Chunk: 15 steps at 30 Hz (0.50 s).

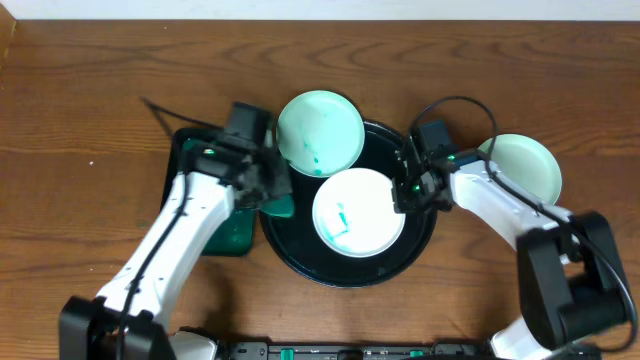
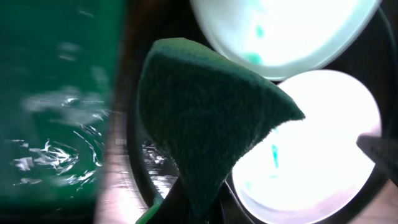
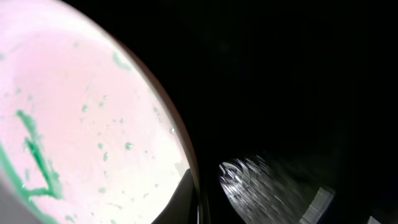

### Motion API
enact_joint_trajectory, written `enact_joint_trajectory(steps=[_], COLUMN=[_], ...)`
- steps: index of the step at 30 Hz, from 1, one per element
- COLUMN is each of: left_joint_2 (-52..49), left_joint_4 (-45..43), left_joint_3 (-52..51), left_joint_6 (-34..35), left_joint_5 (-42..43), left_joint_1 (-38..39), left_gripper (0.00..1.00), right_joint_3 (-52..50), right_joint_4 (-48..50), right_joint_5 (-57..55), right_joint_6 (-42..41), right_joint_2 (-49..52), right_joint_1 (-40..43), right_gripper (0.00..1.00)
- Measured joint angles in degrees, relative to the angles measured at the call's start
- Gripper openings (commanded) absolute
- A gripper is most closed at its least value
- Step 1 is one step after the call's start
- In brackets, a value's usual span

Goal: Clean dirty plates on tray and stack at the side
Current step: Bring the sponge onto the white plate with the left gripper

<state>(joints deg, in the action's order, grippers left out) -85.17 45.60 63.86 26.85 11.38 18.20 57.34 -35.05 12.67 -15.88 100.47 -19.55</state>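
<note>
The black round tray (image 1: 345, 277) holds two white plates. One plate (image 1: 358, 212) with teal smears lies in its middle; the other (image 1: 320, 130), with small teal marks, sits at the back left, overhanging the rim. A third plate (image 1: 527, 165) lies on the wood to the right. My left gripper (image 1: 274, 192) is shut on a green sponge (image 1: 281, 205) over the tray's left edge, beside the middle plate. My right gripper (image 1: 404, 190) is shut on that plate's right rim. In the right wrist view one finger (image 3: 200, 199) lies on the smeared plate (image 3: 81, 124).
A dark-green rectangular tray (image 1: 225, 235) lies left of the round tray, under my left arm. The left wrist view shows it (image 2: 56, 93), the sponge (image 2: 205, 118) and both tray plates (image 2: 286, 31) (image 2: 311, 155). My right arm passes over the side plate.
</note>
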Motion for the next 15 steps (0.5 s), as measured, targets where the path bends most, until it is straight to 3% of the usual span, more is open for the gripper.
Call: enact_joint_trajectory(steps=[6,15], left_joint_2=[-4.9,-14.9], left_joint_4=[-6.8,-20.1], left_joint_3=[0.0,0.0], left_joint_6=[5.0,10.7], left_joint_5=[0.8,4.1], left_joint_1=[7.8,17.1], left_gripper=[0.07,0.07], right_joint_3=[0.0,0.0], right_joint_4=[-0.6,-0.5], right_joint_5=[-5.2,-8.0], right_joint_6=[-0.7,-1.8], right_joint_2=[-6.8,-1.4], right_joint_1=[0.0,-1.6], right_gripper=[0.01,0.01])
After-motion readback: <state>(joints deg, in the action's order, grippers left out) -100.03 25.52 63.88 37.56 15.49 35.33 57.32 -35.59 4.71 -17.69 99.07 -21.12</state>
